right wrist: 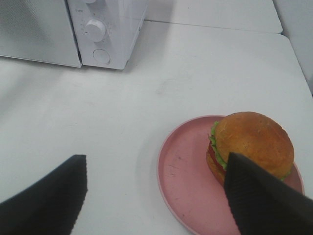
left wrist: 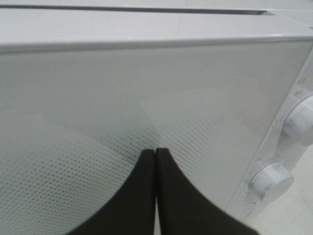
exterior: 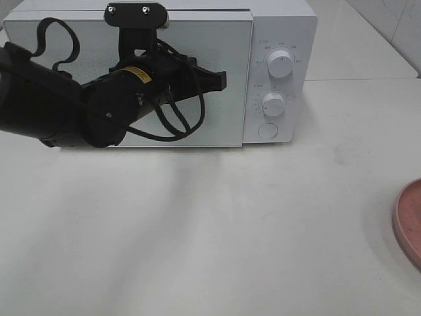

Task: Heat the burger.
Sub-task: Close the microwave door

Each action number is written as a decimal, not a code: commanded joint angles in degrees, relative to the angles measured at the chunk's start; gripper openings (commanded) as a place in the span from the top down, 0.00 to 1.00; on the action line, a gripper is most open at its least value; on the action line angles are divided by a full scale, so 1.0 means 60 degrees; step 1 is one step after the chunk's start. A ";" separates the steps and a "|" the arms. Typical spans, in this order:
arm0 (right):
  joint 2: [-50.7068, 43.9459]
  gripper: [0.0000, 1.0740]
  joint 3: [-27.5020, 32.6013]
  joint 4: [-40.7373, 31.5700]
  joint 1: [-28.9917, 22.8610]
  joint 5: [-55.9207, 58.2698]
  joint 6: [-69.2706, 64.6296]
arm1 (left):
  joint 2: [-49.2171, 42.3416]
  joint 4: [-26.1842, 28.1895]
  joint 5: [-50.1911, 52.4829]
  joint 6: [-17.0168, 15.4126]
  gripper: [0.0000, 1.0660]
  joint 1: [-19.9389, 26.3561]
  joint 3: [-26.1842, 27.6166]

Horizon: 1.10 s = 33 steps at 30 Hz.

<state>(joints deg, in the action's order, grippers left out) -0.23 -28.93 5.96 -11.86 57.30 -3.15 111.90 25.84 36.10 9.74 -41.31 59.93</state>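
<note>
The burger (right wrist: 252, 141), with a golden bun, green lettuce and red tomato, sits on a round pink plate (right wrist: 186, 178) in the right wrist view. My right gripper (right wrist: 155, 159) hovers open above the plate, one finger (right wrist: 259, 196) overlapping the burger's near side; nothing is held. In the exterior view only the plate's edge (exterior: 411, 220) shows, and the burger is out of frame. My left gripper (exterior: 221, 80) is shut and empty, its tips (left wrist: 155, 152) close to the closed door of the white microwave (exterior: 217, 118).
The microwave's control panel carries two knobs (exterior: 281, 64) (exterior: 273, 103) and a round button (exterior: 268, 130). White tabletop (exterior: 210, 224) spreads between the microwave and the plate. The left arm and its cables (exterior: 79, 105) cross in front of the door.
</note>
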 commanded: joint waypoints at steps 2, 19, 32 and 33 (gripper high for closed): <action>-0.0258 0.30 0.0038 0.0038 0.0057 -0.0067 0.0029 | 0.0239 0.0583 0.0143 0.0372 1.00 0.0134 0.0793; -0.0258 0.30 0.0038 0.0076 0.0057 -0.0067 -0.0019 | -0.0048 0.1031 -0.3361 0.1203 1.00 -0.0038 0.1385; -0.0258 0.30 0.0038 0.0067 0.0057 -0.0067 -0.0010 | -0.1070 0.0353 -0.8890 0.1155 0.09 -0.0029 0.1070; -0.0258 0.30 0.0038 0.0067 0.0057 -0.0067 -0.0010 | -0.1089 0.0277 -0.9272 0.1146 0.05 -0.0019 0.1070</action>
<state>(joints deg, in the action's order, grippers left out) -0.23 -28.93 5.96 -11.86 57.30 -3.21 106.34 29.16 -13.87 16.67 -41.42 66.46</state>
